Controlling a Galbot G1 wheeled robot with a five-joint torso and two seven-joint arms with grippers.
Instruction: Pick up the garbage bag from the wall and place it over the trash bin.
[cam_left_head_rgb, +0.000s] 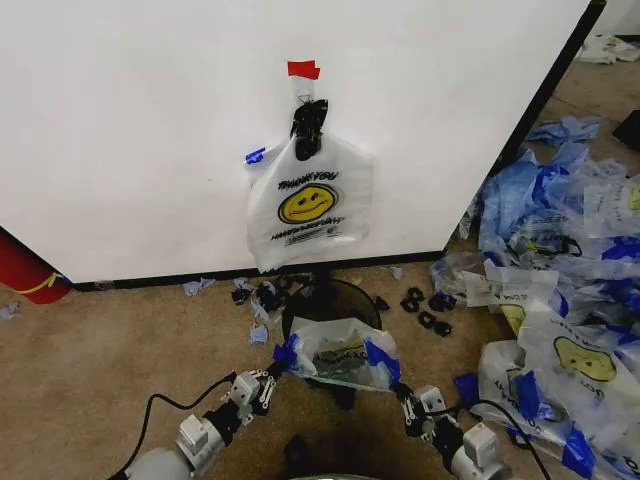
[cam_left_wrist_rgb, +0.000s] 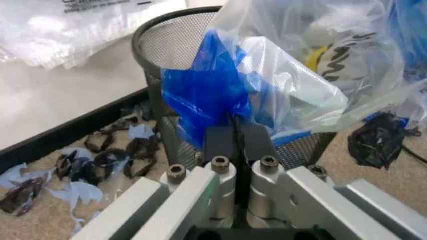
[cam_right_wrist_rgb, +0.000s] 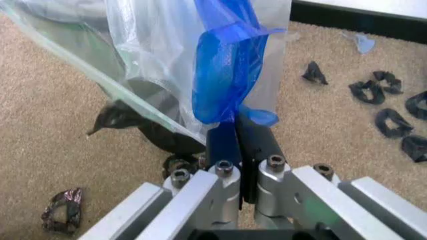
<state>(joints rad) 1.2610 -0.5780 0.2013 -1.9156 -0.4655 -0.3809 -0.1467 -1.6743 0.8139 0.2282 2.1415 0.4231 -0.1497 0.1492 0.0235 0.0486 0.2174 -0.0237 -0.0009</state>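
Note:
The garbage bag (cam_left_head_rgb: 340, 362), thin white plastic with a yellow smiley print and blue tape strips, is stretched between my two grippers just above the near rim of the trash bin (cam_left_head_rgb: 330, 300). My left gripper (cam_left_head_rgb: 281, 361) is shut on the blue tape at the bag's left edge. My right gripper (cam_left_head_rgb: 398, 388) is shut on the blue tape at its right edge. In the left wrist view the gripper (cam_left_wrist_rgb: 235, 135) pinches blue tape beside the black mesh bin (cam_left_wrist_rgb: 173, 40), with the bag (cam_left_wrist_rgb: 300, 85) bulging over the bin's opening. In the right wrist view the gripper (cam_right_wrist_rgb: 237, 131) clamps the blue strip (cam_right_wrist_rgb: 223, 75).
A second smiley bag (cam_left_head_rgb: 310, 205) hangs from a black clip (cam_left_head_rgb: 308, 125) on the white wall (cam_left_head_rgb: 150, 120) behind the bin. A heap of similar bags (cam_left_head_rgb: 560, 260) covers the carpet at right. Black scraps (cam_left_head_rgb: 425, 305) lie around the bin. A red cylinder (cam_left_head_rgb: 25, 270) stands at far left.

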